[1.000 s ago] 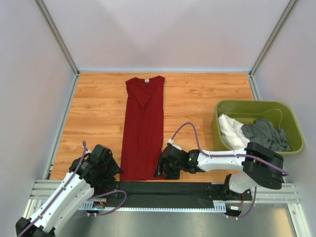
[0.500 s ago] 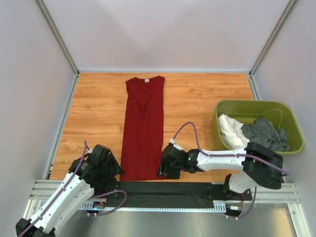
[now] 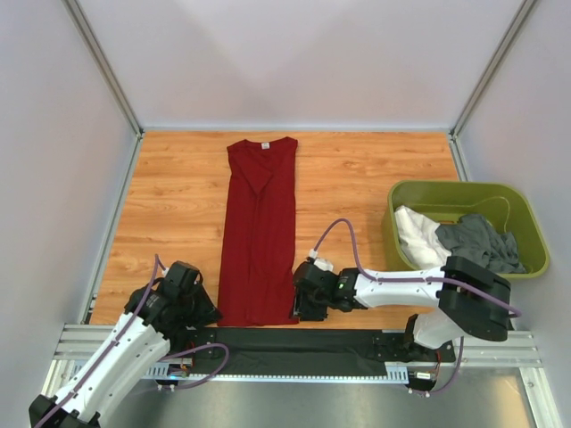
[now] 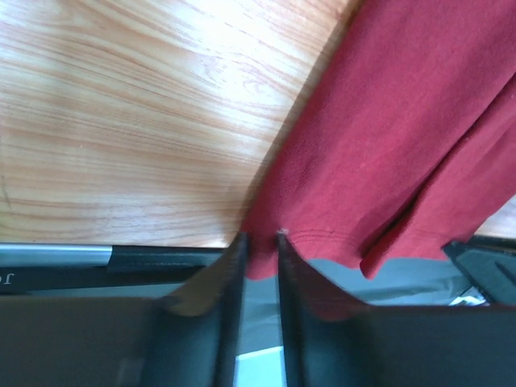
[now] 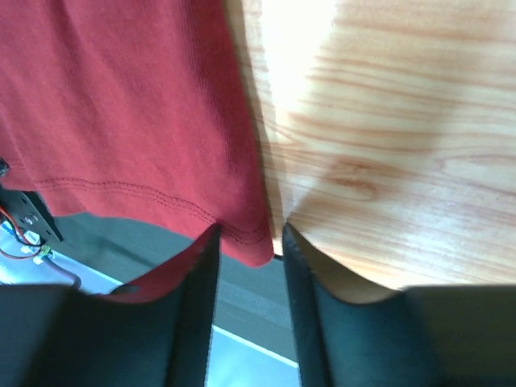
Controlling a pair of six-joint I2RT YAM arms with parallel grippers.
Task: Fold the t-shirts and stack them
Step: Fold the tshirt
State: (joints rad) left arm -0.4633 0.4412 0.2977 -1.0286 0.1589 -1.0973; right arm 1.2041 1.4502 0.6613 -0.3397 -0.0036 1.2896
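Hands (image 4: 260, 242) (image 5: 250, 242) pinching red shirt (image 3: 260, 230) hem corners

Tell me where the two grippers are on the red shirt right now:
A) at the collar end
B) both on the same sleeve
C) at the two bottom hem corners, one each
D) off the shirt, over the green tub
C: the left gripper and the right gripper each sit at a bottom hem corner of the red shirt, while its collar lies at the far end of the table.
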